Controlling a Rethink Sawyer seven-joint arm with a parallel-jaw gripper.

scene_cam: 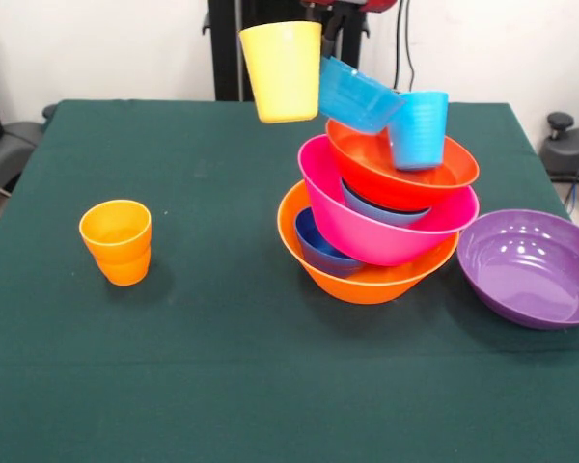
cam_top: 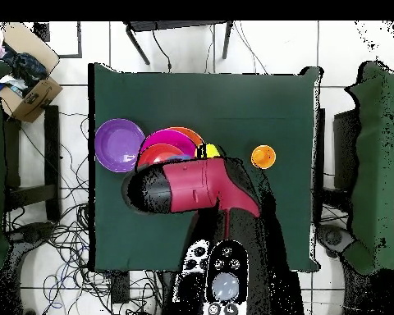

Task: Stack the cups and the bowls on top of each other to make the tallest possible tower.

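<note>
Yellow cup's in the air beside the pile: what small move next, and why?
Probably shift the yellow cup sideways over the light blue cup, which stands in the red-orange bowl atop the tower, then lower slowly; the pile leans.

Leaning bowl tower (scene_cam: 381, 217), yellow cup (scene_cam: 282, 70) aloft, orange cup (scene_cam: 117, 241) apart.
</note>
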